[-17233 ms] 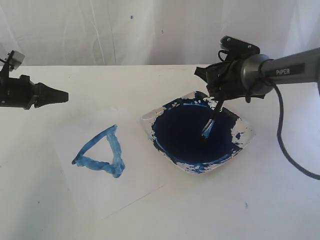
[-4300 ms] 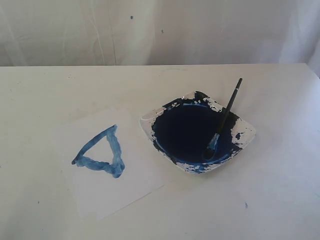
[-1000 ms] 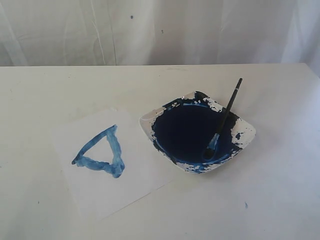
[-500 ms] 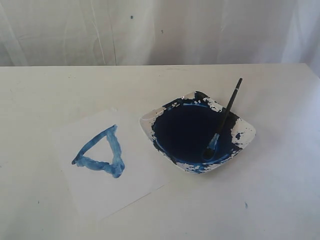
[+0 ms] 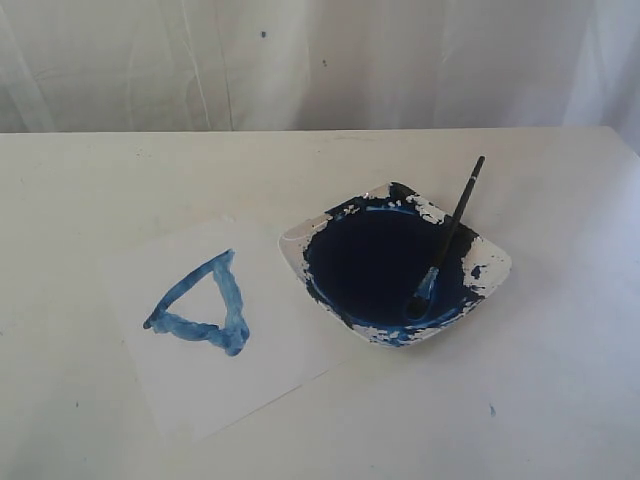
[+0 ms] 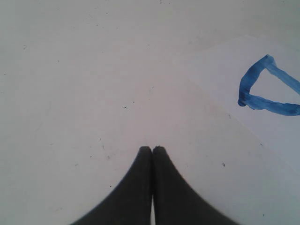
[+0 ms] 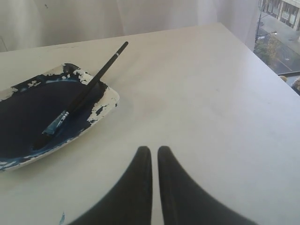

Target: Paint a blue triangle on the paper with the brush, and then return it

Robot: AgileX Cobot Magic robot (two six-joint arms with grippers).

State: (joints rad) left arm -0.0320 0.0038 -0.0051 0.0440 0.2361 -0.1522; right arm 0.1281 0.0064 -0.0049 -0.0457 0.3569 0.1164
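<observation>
The white paper (image 5: 270,350) lies flat on the table, left of the dish, and carries a painted blue triangle (image 5: 205,305). The brush (image 5: 447,235) rests in the paint dish (image 5: 495,262), bristles down in the blue paint and black handle leaning over the far right rim. Neither arm shows in the exterior view. In the left wrist view my left gripper (image 6: 152,149) is shut and empty over bare table, the paper (image 6: 276,136) and triangle (image 6: 262,101) off to one side. My right gripper (image 7: 154,149) is shut and empty, well apart from the brush (image 7: 89,89) and dish (image 7: 107,101).
A white curtain backs the table (image 5: 560,380). A few small blue paint specks mark the tabletop, one near the front right (image 5: 491,409). In the right wrist view the table's far corner edge (image 7: 239,42) shows, with a window beyond it.
Nothing has moved in the last second. Seventeen seconds ago my right gripper held the brush over the dish and my left arm showed; now both are out of the exterior view.
</observation>
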